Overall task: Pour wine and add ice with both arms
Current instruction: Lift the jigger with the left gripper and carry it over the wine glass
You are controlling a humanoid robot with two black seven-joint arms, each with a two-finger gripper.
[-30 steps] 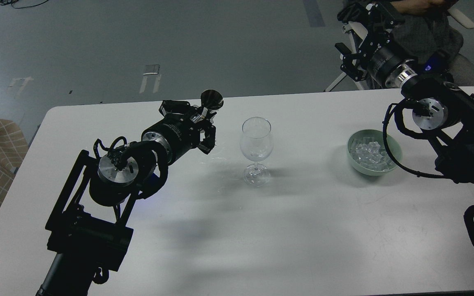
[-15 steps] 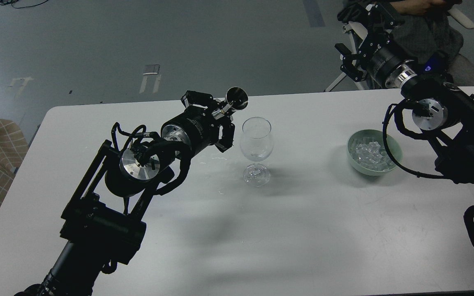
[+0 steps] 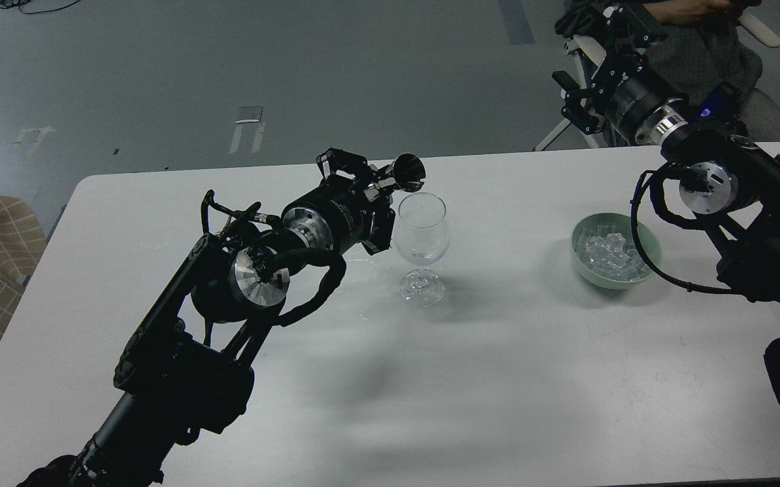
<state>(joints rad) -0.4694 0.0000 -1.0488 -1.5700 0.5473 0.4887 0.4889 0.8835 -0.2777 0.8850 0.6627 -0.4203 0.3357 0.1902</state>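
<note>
Over the white table [image 3: 498, 379], the left tool [image 3: 375, 196] holds a small metal cup [image 3: 408, 172] tilted beside the wine glass [image 3: 421, 233] rim.

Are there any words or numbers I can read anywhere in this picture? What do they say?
None can be read.
The left gripper holding the small metal cup: dark body, any lettering too small to read.
The right gripper: dark and blurred, no lettering legible.
The wine glass, the green bowl of ice and the table: no writing on them.
</note>
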